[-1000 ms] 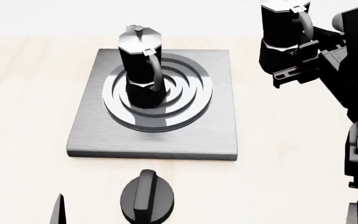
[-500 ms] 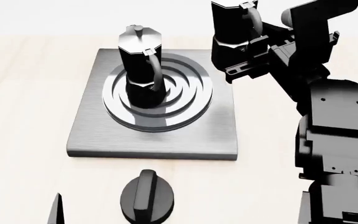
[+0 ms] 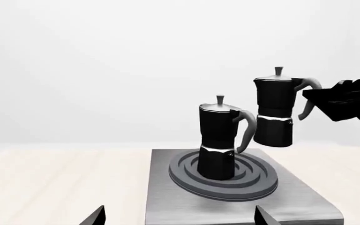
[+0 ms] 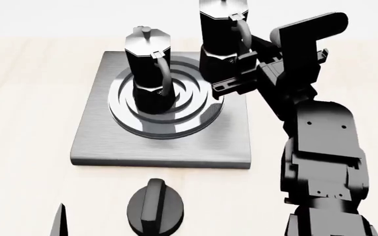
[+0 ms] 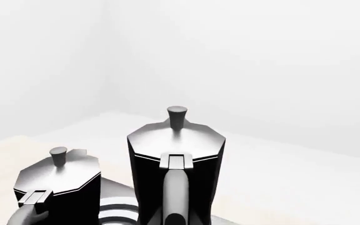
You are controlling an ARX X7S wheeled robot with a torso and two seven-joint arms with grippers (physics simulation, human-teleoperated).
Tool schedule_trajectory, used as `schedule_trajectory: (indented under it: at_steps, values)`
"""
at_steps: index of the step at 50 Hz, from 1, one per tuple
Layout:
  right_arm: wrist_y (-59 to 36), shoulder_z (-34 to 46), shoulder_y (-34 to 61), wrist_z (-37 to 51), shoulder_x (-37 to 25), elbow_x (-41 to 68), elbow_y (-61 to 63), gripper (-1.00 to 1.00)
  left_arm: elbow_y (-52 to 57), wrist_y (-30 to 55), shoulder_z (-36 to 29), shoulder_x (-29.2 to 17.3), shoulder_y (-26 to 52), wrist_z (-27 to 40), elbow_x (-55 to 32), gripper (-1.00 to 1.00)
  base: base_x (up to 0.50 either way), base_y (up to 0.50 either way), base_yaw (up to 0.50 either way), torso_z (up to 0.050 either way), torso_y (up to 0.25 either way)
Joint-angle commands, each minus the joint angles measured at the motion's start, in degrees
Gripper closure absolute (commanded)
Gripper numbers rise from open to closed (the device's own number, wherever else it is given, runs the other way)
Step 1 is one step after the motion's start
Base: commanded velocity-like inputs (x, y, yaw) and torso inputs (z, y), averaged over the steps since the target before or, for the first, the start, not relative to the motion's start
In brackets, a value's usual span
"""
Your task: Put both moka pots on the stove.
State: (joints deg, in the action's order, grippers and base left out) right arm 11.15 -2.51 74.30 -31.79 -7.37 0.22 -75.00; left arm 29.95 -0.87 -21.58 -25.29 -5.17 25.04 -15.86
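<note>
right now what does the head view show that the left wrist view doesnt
Only the head view shows the black knob on the table in front of the stove and the right arm's bulky links. Only the left wrist view shows, side on, clear air beneath the carried moka pot, so it hangs above the stove. Both show the other moka pot standing on the burner rings, the right claw shut on the carried pot, and the left claw's tips at the frame edge.

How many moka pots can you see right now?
2. One pot stands on the stove burner. The other pot is held in the air by the right gripper, over the stove's far right part.
</note>
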Motion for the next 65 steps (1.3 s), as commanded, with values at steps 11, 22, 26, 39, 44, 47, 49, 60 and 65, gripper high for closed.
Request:
schedule_trajectory:
  at_steps: [11,22,26,39,44,47,49,60,65]
  values:
    - [4.7,-3.8,-1.8,1.6,2.6,0.0,0.0,1.00,-0.6,-0.5,-0.3,0.0,0.1,0.0,0.0,-1.00,0.00,0.00,0.00,0.000,0.001]
    - [5.5,-3.3,-3.3,2.2,3.1,-0.3,0.0,1.00,-0.5,-0.5,-0.2,-0.2,0.2,0.2,-0.2,-1.00,0.00,0.00,0.00,0.000,0.001]
    - [5.7,-3.2,-3.7,2.4,3.4,-0.2,0.0,1.00,-0.6,-0.6,-0.3,-0.2,0.3,0.2,-0.2,-1.00,0.00,0.00,0.00,0.004,0.003]
    - [6.9,-3.2,-5.2,2.6,4.2,0.0,0.0,1.00,-0.5,-0.7,-0.3,-0.3,0.2,0.4,-0.3,-1.00,0.00,0.00,0.00,0.000,0.001]
    - [7.8,-3.6,-5.5,2.9,4.4,0.1,0.0,1.00,-0.5,-0.7,-0.2,-0.4,0.2,0.4,-0.3,-1.00,0.00,0.00,0.00,0.000,0.002]
    - [8.7,-3.9,-6.0,3.2,4.6,0.2,0.0,1.00,-0.8,-0.8,-0.3,-0.3,0.3,0.4,-0.3,-1.00,0.00,0.00,0.00,0.000,0.000]
    - [9.0,-3.9,-6.5,3.3,4.8,0.1,0.0,1.00,-0.8,-0.9,-0.4,-0.4,0.3,0.4,-0.4,-1.00,0.00,0.00,0.00,0.000,0.005]
    - [9.3,-3.4,-7.2,4.1,5.2,-0.2,0.0,1.00,-0.5,-1.0,-0.4,-0.5,0.2,0.5,-0.4,-1.00,0.00,0.00,0.00,0.000,0.001]
    - [9.1,-2.9,-7.8,4.2,5.2,-0.4,0.0,1.00,-0.7,-1.1,-0.4,-0.5,0.2,0.5,-0.5,-1.00,0.00,0.00,0.00,0.000,0.000]
